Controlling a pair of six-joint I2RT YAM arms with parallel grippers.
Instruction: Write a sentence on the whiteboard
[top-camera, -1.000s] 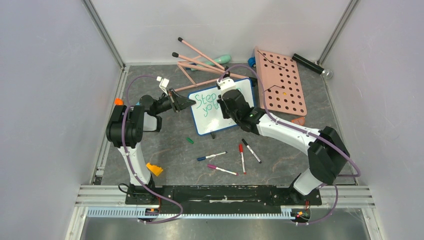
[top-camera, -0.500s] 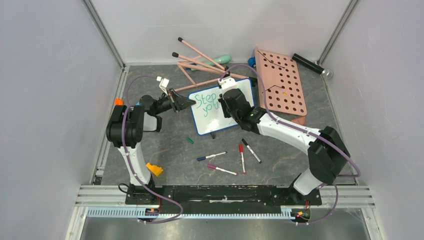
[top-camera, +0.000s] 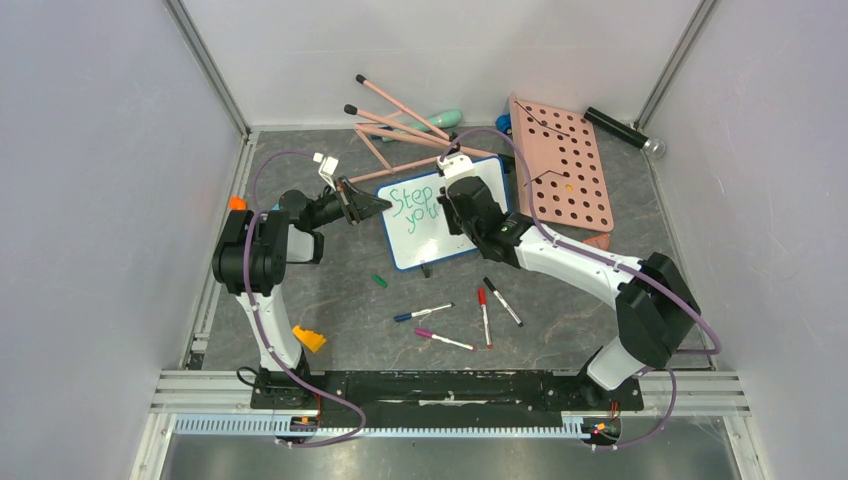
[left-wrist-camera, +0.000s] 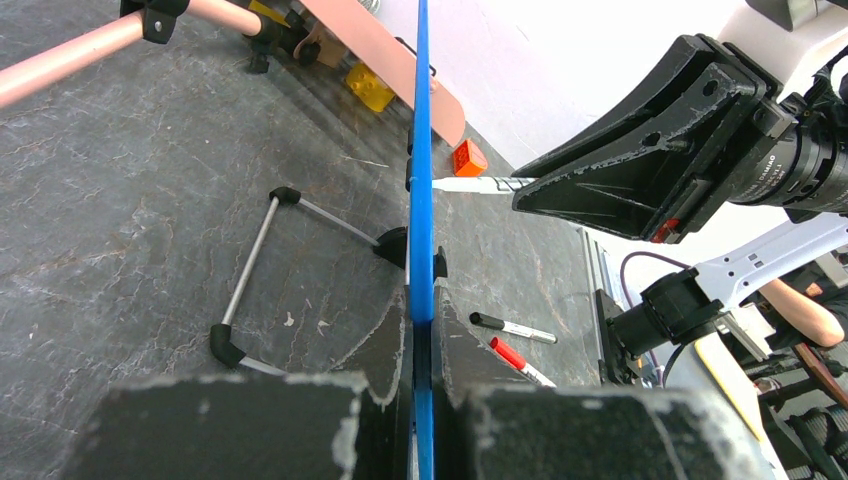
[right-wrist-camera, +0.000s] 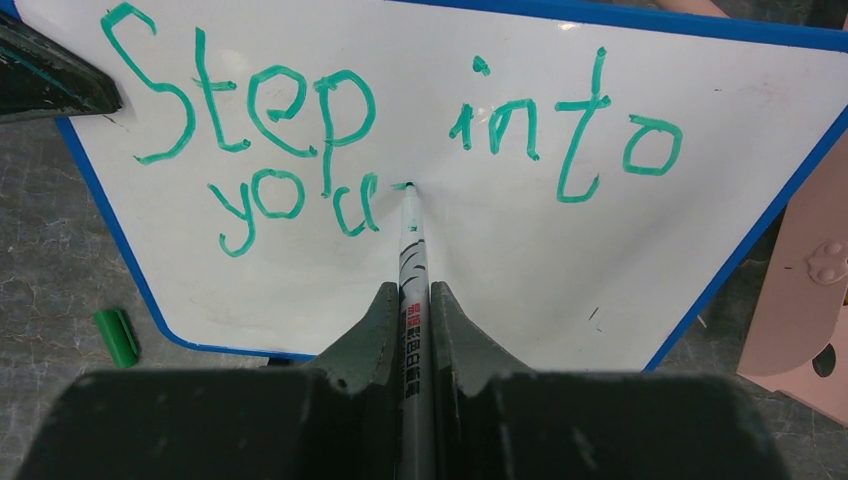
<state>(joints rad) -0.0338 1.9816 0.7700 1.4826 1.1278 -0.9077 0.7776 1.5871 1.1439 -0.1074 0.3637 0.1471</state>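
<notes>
Dark stone tabletop; the whiteboard (top-camera: 415, 247) stands mid-table, its left edge pinched in my left gripper (left-wrist-camera: 421, 305). My right gripper (right-wrist-camera: 413, 293), clenched on the marker (right-wrist-camera: 411, 235), has crept right, so the sentence (right-wrist-camera: 300, 110) now reaches "you", with its "r" beginning.

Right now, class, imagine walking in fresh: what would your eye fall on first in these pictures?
The green writing, "Step into you" and not yet finished, stands out on the whiteboard at mid-table. The right claw holds a marker with its tip on the board at the end of the second line. The left claw clamps the board's blue edge.
</notes>
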